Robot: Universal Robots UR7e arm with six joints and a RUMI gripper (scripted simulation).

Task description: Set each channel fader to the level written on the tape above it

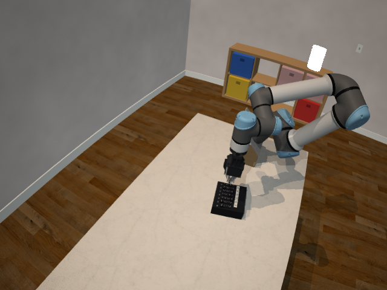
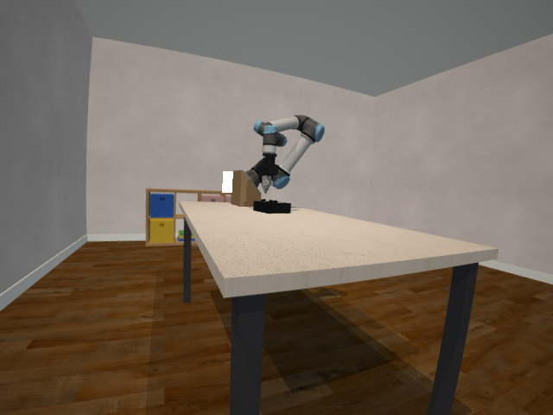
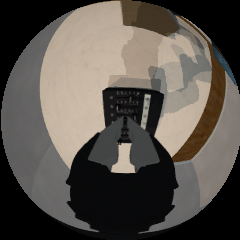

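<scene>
A pale table [image 2: 312, 250] carries the black lighting desk [image 1: 229, 201].
</scene>
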